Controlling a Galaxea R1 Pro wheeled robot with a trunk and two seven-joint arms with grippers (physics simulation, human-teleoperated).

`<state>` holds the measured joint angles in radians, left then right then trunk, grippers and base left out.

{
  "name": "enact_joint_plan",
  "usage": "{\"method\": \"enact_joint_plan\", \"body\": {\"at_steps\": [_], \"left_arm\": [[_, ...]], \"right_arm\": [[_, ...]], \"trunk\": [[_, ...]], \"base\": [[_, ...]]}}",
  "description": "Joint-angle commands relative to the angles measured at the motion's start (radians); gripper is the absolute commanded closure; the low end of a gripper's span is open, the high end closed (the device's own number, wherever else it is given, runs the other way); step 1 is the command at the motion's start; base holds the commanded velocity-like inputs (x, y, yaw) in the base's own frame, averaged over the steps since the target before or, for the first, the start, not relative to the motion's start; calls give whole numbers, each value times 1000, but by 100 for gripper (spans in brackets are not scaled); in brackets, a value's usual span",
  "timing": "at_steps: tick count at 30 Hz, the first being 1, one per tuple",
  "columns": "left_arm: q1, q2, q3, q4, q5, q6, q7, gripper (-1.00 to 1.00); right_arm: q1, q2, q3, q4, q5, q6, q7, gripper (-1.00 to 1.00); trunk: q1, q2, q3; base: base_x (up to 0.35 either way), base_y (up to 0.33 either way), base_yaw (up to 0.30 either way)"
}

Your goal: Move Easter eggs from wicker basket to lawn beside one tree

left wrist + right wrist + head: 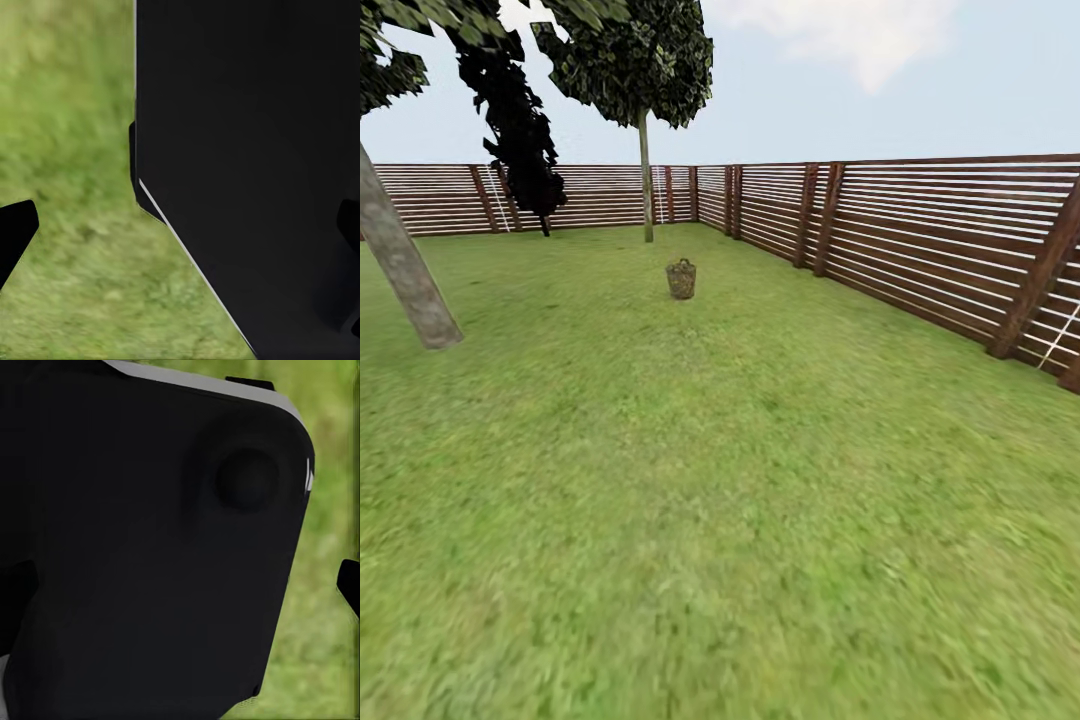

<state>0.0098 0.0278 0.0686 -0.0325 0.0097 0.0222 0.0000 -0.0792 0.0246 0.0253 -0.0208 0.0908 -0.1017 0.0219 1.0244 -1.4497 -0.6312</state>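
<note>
Head view: wicker basket (681, 279) stands upright on the lawn (740, 480), far ahead and near centre, well apart from the fence (920, 240) that runs along the right and back. Contents of basket too small to tell; no eggs resolved. Pale mottled trunk of a tree (405, 265) leans at left, nearer than the basket and well apart from it. A thinner-stemmed leafy tree (646, 180) stands behind the basket near the back fence; a dark column-shaped tree (520, 130) stands to its left. Left wrist view: black robot body panel (255, 165) over blurred grass (67, 150); a dark fingertip (15, 232) at each side edge. Right wrist view: black housing (150, 555), a fingertip (349, 585) at each side edge. Opening of either claw: cannot tell
</note>
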Motion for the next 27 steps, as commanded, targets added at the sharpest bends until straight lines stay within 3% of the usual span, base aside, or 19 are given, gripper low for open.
{"method": "enact_joint_plan", "body": {"at_steps": [1,19,27], "left_arm": [[1,0,7,-3,1,2,0,-100],[1,0,6,-3,0,2,-1,-100],[1,0,7,-3,0,2,0,-100]], "right_arm": [[-1,0,2,1,9,-2,0,-100],[-1,0,0,-4,5,-6,0,-100],[-1,0,-1,-2,4,-30,0,-100]], "trunk": [[1,0,-1],[1,0,-1],[1,0,-1]], "base": [[340,0,0],[340,0,1],[340,0,223]]}}
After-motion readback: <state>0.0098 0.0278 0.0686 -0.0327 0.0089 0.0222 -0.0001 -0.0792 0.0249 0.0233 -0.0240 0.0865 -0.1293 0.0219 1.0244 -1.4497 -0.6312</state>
